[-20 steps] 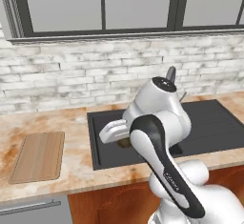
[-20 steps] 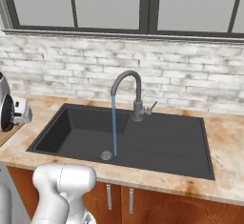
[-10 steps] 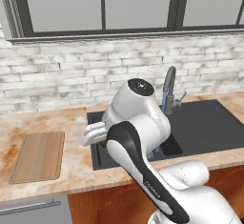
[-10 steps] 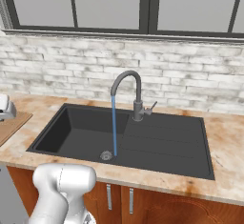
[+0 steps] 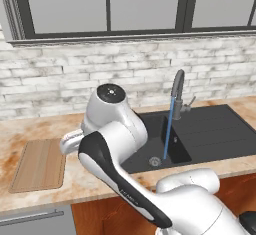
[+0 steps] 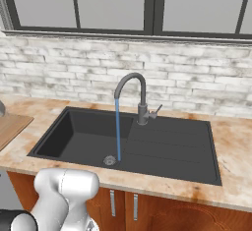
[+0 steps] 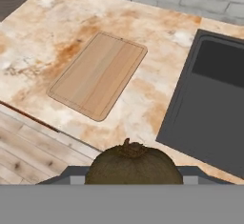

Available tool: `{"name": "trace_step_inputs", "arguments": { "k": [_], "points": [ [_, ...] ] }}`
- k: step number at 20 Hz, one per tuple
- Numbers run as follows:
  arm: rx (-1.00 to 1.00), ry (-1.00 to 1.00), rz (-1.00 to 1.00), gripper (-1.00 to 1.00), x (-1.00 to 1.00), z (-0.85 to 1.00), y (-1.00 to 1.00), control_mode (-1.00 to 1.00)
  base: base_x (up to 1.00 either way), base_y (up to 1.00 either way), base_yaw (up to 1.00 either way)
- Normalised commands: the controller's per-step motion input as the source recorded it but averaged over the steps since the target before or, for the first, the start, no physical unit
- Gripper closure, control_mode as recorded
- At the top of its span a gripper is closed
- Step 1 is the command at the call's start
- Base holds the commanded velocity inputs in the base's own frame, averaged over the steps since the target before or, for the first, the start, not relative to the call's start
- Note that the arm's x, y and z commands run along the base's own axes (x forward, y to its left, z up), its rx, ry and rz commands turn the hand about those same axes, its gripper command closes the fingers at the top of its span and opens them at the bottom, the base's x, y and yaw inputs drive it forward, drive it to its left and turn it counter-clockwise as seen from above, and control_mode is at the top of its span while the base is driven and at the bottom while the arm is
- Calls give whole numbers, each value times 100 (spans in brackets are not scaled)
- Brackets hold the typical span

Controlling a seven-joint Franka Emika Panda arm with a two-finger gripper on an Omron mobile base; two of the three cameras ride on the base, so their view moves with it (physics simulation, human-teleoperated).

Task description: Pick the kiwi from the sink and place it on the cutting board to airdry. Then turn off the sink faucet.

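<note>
The kiwi (image 7: 132, 165), brownish-olive with a small stem nub, sits at the bottom of the hand view, and my gripper (image 7: 133, 174) is shut on it. The light wooden cutting board (image 7: 98, 75) lies on the counter ahead of the kiwi, with nothing on it. In the left base view my hand (image 5: 70, 142) hangs just right of the cutting board (image 5: 39, 164), above the counter. The black sink (image 5: 205, 129) holds no fruit. The faucet (image 6: 136, 88) pours a thin blue stream (image 6: 118, 131) onto the basin near the drain (image 6: 110, 160). Its lever (image 6: 156, 110) sticks out to the right.
Marbled orange-beige counter (image 7: 57, 32) surrounds the board. The sink's left corner (image 7: 209, 99) lies right of the board in the hand view. A brick wall (image 5: 65, 84) and windows back the counter. Wooden floor (image 7: 28, 156) shows past the counter's front edge.
The arm has swung left from over the sink's left side to beside the cutting board, carrying the kiwi. Its hand has almost left the right base view. Water keeps running.
</note>
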Motion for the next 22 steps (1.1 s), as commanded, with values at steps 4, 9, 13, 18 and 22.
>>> {"name": "trace_step_inputs", "arguments": {
  "k": [4, 9, 13, 18, 22],
  "points": [
    [0, 0, 0, 100, 35, -1, 30, -100, 0, 0, 0],
    [0, 0, 4, 100, 15, 0, 23, -100, 0, 0, 0],
    [0, -3, 4, 100, 1, -12, 18, -100, 0, 0, 0],
    [0, -3, 3, 100, 16, -38, 19, -100, 0, 0, 0],
    [5, 0, 1, 100, 43, -42, 12, -100, 0, 0, 0]
  ]
}}
